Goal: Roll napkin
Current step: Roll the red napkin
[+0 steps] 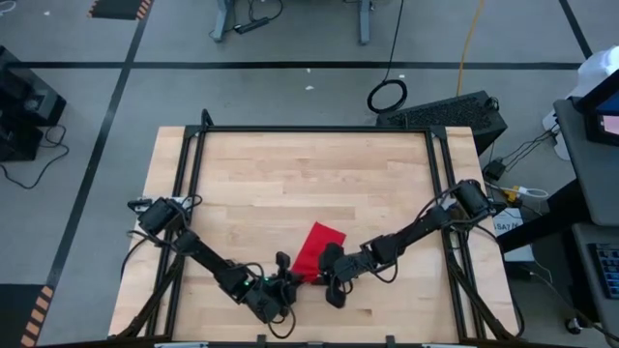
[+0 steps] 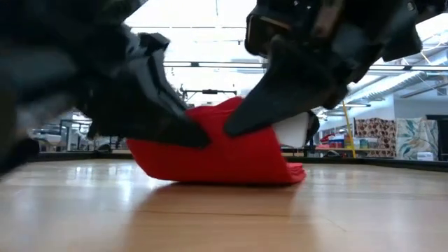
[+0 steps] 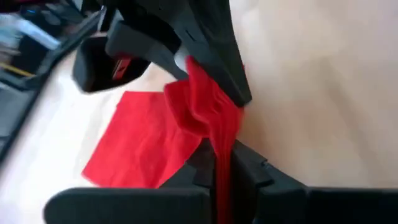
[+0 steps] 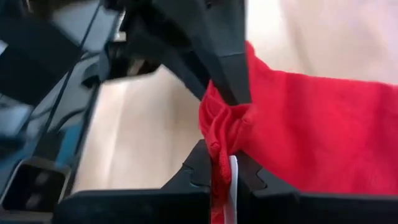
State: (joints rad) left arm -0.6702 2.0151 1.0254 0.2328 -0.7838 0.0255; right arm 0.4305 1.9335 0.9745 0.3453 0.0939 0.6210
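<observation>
While both arms are meeting at the near middle of the counter, the left gripper is pinching the napkin at its near corner, jaws narrowed right down on bunched cloth. Just beside it, the right gripper is clamping the same gathered edge, by the white tag. Looks like rolling is barely starting: most of the napkin is lying flat and unrolled. No containers showing anywhere.

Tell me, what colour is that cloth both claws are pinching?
Bright red: the napkin, clearest in the right wrist view.
</observation>
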